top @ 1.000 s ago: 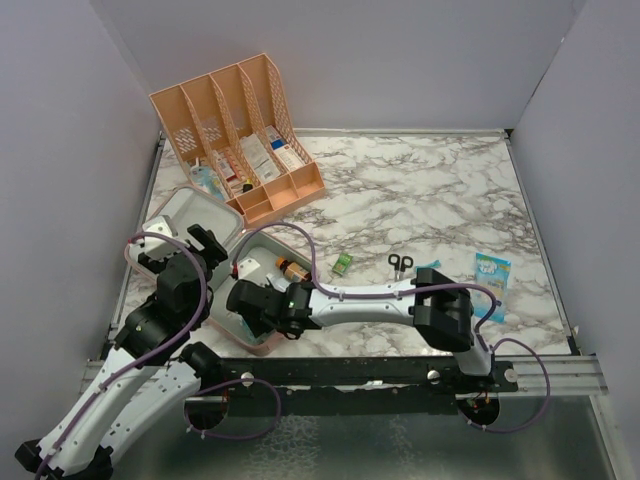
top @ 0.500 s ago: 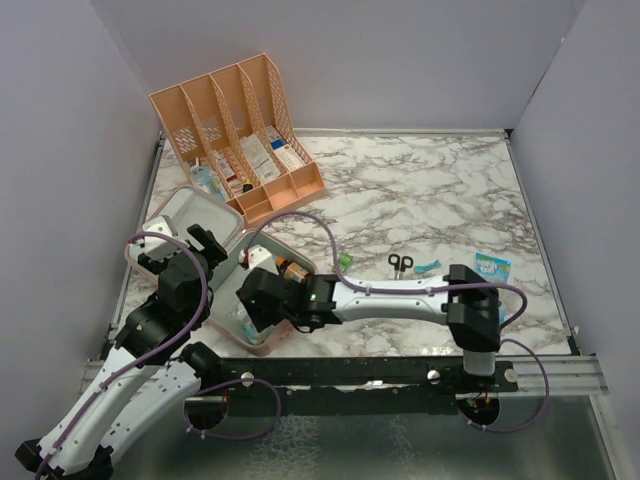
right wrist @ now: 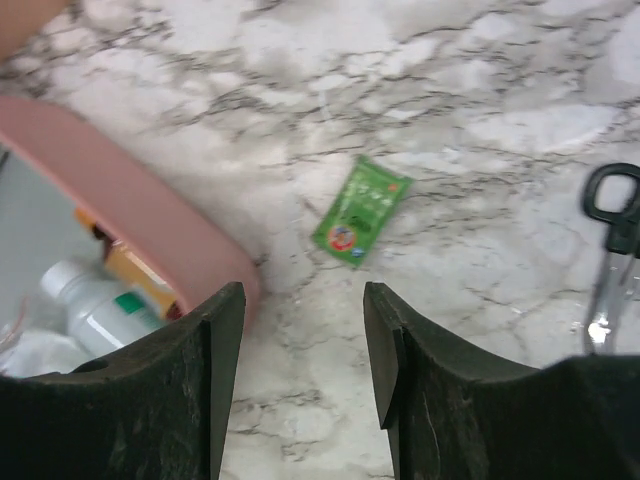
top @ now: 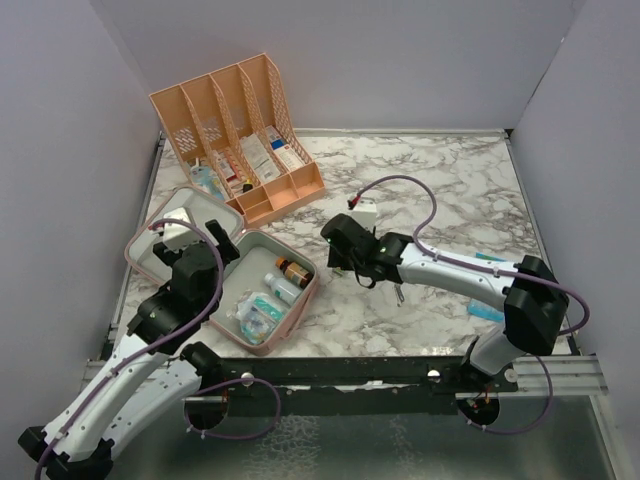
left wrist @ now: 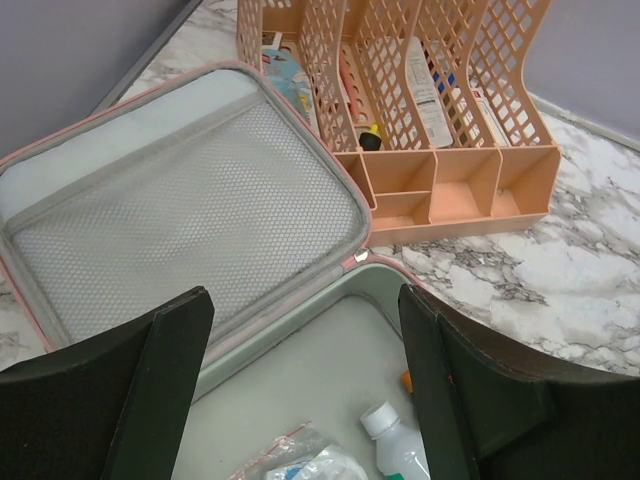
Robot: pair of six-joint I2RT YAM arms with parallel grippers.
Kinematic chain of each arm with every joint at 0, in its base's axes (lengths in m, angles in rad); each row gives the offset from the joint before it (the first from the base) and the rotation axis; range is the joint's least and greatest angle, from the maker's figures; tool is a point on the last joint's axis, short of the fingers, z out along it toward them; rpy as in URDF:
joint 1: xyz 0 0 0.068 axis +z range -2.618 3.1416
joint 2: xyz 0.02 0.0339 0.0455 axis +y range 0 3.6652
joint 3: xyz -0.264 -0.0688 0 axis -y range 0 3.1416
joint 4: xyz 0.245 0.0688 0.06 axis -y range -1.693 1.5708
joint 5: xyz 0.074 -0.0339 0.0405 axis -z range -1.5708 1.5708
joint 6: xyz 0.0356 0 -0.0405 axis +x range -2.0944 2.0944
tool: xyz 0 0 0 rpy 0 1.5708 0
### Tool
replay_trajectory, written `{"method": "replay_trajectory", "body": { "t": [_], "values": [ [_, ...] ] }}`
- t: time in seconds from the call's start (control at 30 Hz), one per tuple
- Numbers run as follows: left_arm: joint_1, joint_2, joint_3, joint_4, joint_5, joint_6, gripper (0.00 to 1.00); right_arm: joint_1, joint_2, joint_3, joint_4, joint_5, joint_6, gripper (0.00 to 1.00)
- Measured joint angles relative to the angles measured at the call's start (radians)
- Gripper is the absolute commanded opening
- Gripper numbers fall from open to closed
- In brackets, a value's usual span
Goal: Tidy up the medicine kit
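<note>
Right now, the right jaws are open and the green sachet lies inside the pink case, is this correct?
Not quite. The green sachet lies on the marble table, just outside the pink case, as the right wrist view shows. The right jaws are indeed open.

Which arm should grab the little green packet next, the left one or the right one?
Right, probably. The right tool is open and hangs over the green packet lying on the table beside the medicine kit. The left tool is open too, but over the kit instead.
</note>
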Motion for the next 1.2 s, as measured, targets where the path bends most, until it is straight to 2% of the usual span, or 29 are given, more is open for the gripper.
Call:
{"method": "replay_trajectory", "body": {
  "t": [0.13, 0.23, 0.3, 0.4, 0.43, 0.47, 0.5, 0.6, 0.77, 1.0, 1.2],
  "values": [
    [0.000, 0.019, -0.008, 0.031, 0.026, 0.034, 0.79, -0.078, -0.013, -0.040, -0.034, 0.016, 0.025, 0.53],
    [0.000, 0.028, -0.017, 0.052, 0.043, 0.056, 0.79, -0.131, -0.023, -0.069, -0.004, 0.013, -0.069, 0.55],
    [0.000, 0.031, -0.027, 0.068, 0.055, 0.071, 0.79, -0.171, -0.032, -0.095, 0.049, -0.024, -0.210, 0.65],
    [0.000, 0.034, -0.043, 0.093, 0.077, 0.093, 0.79, -0.224, -0.044, -0.128, 0.134, -0.111, -0.426, 0.71],
    [0.000, 0.035, -0.045, 0.100, 0.084, 0.101, 0.79, -0.237, -0.047, -0.136, 0.158, -0.136, -0.490, 0.87],
    [0.000, 0.038, -0.046, 0.109, 0.093, 0.110, 0.79, -0.256, -0.050, -0.144, 0.180, -0.166, -0.547, 0.94],
    [0.000, 0.040, -0.045, 0.122, 0.099, 0.120, 0.79, -0.272, -0.050, -0.146, 0.194, -0.201, -0.596, 0.95],
    [0.000, 0.052, -0.039, 0.150, 0.113, 0.146, 0.79, -0.311, -0.050, -0.146, 0.226, -0.312, -0.711, 0.94],
    [0.000, 0.084, 0.004, 0.192, 0.126, 0.198, 0.79, -0.323, -0.035, -0.133, 0.232, -0.436, -0.814, 0.93],
    [0.000, 0.130, 0.007, 0.225, 0.160, 0.224, 0.79, -0.323, -0.003, -0.129, 0.229, -0.594, -0.911, 0.92],
    [0.000, 0.199, -0.017, 0.240, 0.193, 0.188, 0.79, -0.323, 0.039, -0.125, 0.226, -0.677, -0.948, 0.89]
  ]
}}
